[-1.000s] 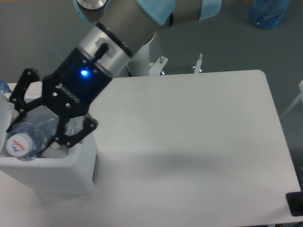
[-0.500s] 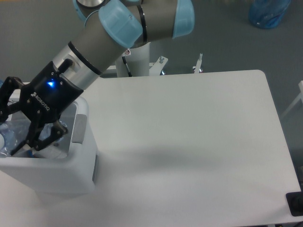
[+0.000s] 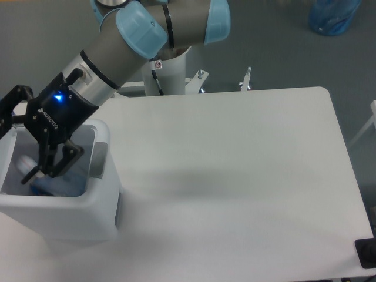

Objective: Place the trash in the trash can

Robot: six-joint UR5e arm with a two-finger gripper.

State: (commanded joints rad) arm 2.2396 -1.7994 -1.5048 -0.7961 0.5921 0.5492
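Note:
The trash can is a boxy white bin at the table's left edge, with a grey panel on its right wall. My gripper hangs over its open top, jaws spread and open. Inside the bin, under the fingers, lies the trash: a clear crushed bottle showing as a bluish blur, with a pale blurred patch near its left end. It looks free of the fingers. The small wrapper is hidden from this camera.
The white table stretches right of the bin. Two metal clamps stick up at its back edge. A blue jug stands on the floor at the top right. A black object sits at the bottom right corner.
The gripper moved slightly left and lower above the bin's opening. The bottle, held between the fingers earlier, now sits lower inside the bin.

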